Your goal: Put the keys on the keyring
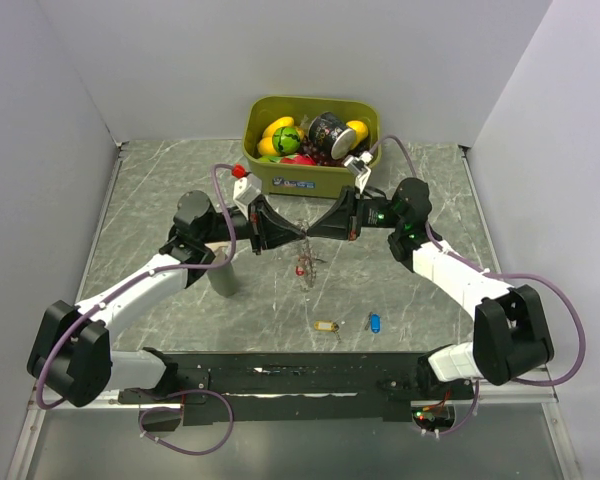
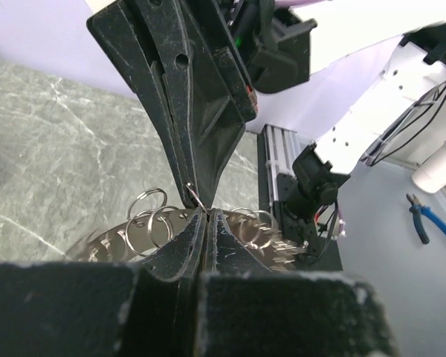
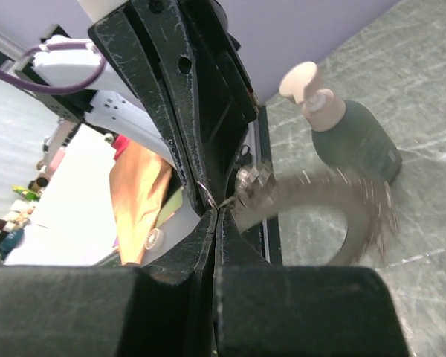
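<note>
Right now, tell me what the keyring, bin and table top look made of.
The keyring: metal, likely steel; silvery, bright glints. The bin: probably plastic; smooth olive-green moulded walls, rounded corners. The table top: grey white-veined surface, stone-look; real stone or laminate, cannot tell.

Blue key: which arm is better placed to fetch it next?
Right, probably. The blue key lies right of centre, toward the right arm. The right gripper and left gripper are both shut on the keyring; the left could hold it alone.
</note>
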Available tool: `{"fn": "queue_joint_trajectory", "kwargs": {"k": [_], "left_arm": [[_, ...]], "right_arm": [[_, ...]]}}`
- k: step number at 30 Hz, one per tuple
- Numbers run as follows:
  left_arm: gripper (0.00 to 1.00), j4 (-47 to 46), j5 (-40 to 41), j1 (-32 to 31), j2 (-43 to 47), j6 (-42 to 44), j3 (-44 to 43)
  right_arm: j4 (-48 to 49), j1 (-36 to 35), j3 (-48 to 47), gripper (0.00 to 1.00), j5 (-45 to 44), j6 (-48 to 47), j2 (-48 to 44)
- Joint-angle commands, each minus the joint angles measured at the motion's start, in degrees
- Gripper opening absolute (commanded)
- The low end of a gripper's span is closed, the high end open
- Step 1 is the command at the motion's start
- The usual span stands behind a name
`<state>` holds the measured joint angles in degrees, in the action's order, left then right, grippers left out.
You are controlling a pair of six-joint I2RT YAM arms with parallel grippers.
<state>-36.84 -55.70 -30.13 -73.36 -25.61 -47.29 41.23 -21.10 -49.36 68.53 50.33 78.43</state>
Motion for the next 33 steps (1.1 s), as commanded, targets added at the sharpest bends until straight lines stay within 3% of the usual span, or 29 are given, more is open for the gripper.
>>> {"fn": "queue_joint_trajectory", "kwargs": {"k": [1,5,12,18,22,30,33], "left_arm": [[0.02,5.0,-2.8,-2.5,-0.5,3.9,-2.2],[0.09,9.2,-1.9,-2.5,-0.4,7.7,-3.8],[0.13,12.9,-1.8,-2.5,-1.2,9.7,-5.9],[0.18,11.8,-2.3,-2.5,-1.9,8.4,-6.6],[0.34,12.0,-2.8,-2.5,-2.6,7.4,-7.5],[0.43,14.3,-1.6,-2.5,-3.0,8.0,-8.6],[0.41,15.1,-1.6,-2.5,-3.5,8.4,-9.0]], "right_arm": [[-4.6,-0.9,-2.7,0.00,-5.0,-9.2,-4.7],[-19.7,-0.8,-5.0,0.00,-6.3,-18.7,-7.3],[-30.5,-0.9,-6.5,0.00,-8.2,-27.9,-10.0],[-33.7,-1.0,-6.6,0.00,-8.9,-31.2,-11.0],[-34.1,-1.0,-6.7,0.00,-9.1,-31.6,-11.4],[-34.6,-1.1,-6.6,0.00,-9.0,-32.3,-11.7],[-34.7,-1.1,-6.6,0.00,-9.1,-32.4,-11.8]]}}
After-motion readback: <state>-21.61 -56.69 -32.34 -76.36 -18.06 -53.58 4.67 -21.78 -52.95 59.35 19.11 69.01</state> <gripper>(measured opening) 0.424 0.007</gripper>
